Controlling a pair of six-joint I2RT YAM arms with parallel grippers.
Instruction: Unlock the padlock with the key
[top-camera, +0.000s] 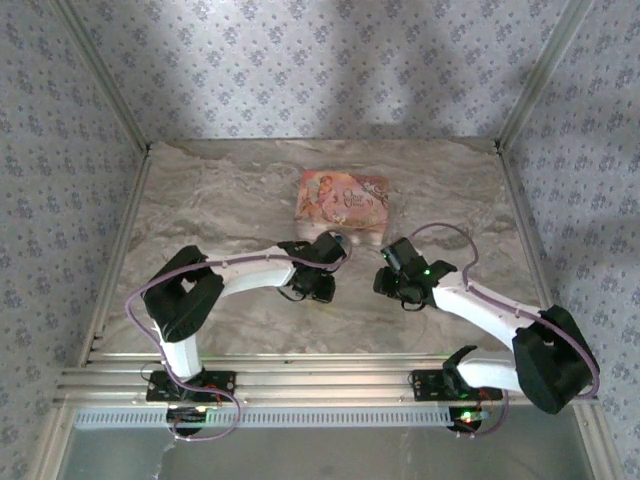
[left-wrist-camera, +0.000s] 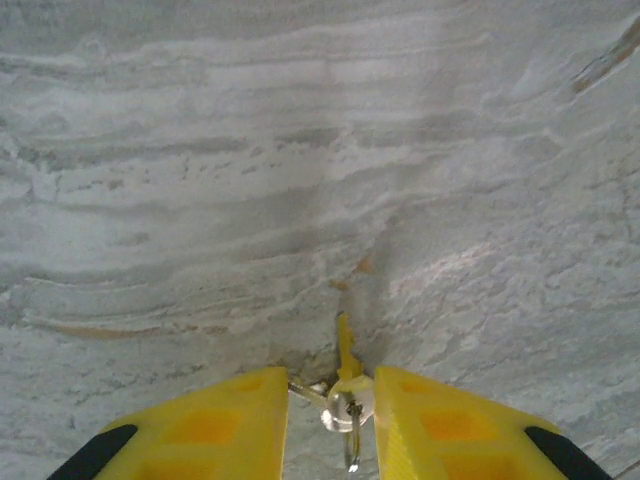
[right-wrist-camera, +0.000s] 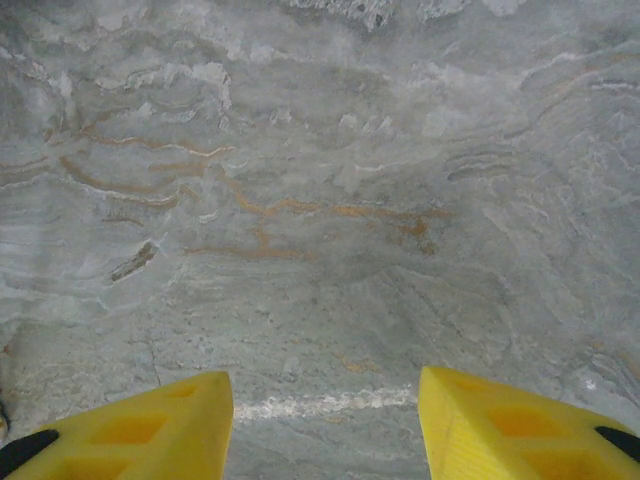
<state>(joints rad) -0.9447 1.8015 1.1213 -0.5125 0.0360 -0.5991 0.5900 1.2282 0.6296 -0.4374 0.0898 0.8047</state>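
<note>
Left gripper (left-wrist-camera: 331, 386) straddles key (left-wrist-camera: 345, 347), grasp unclear | keyring (left-wrist-camera: 354, 442) in view below | right gripper (right-wrist-camera: 324, 386) released

LEFT WRIST CAMERA: The yellow plastic fingers (left-wrist-camera: 220, 420) of the left tool (left-wrist-camera: 331, 378) are cut off at the lower edge. Between them, a small yellowish metal key (left-wrist-camera: 346, 352) on a thin wire ring (left-wrist-camera: 345, 412) shows plainly. The ring half masks the key's head, and whether the fingers pinch it cannot be told. The right tool (right-wrist-camera: 325, 385) has its yellow fingers (right-wrist-camera: 500, 420) cropped the same way. From above, the left arm's dark wrist (top-camera: 318, 283) hides part of the near edge of the pink floral-printed flat box (top-camera: 343, 198), its print too small to read.
</note>
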